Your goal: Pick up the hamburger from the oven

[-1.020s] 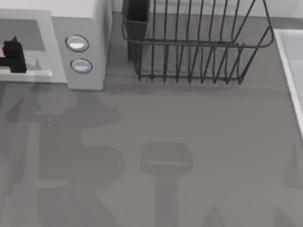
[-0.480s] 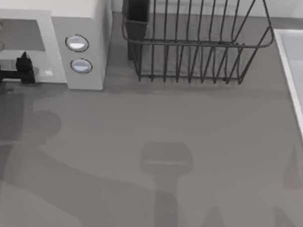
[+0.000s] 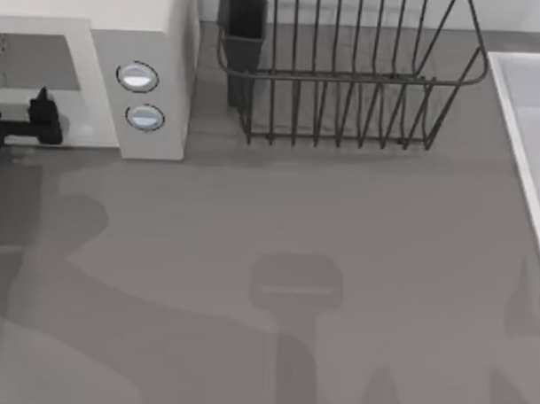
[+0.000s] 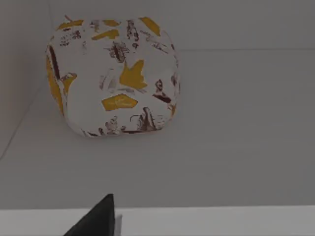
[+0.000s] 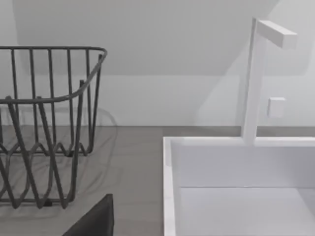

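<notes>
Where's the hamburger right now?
The hamburger sits inside the oven at the table's far left, on the cavity floor near a side wall, ahead of the left gripper.

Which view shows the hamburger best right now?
The left wrist view: the hamburger sits whole and unobstructed on the floor of the oven cavity, its yellow patches plain. In the top view a sliver may show at the picture's left edge inside the oven, too little to tell. The right wrist view faces the dish rack and sink.
</notes>
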Controlling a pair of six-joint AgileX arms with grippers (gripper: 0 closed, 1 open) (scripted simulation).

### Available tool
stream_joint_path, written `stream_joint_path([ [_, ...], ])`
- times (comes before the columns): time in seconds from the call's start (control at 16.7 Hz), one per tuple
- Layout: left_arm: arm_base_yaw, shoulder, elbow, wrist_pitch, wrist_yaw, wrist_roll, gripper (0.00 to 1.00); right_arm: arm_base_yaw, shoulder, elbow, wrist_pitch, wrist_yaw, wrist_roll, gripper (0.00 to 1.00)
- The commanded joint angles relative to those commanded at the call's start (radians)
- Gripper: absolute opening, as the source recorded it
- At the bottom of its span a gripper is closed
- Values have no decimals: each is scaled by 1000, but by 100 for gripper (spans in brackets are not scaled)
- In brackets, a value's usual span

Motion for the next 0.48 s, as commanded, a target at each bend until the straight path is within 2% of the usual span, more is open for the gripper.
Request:
stream_joint_path([
  [0.24, -4, 56, 71, -45, -4, -1, 100, 0, 0, 0, 0, 0, 0, 100],
  [0.48, -18, 194, 305, -173, -16, -6, 100, 0, 0, 0, 0, 0, 0, 100],
])
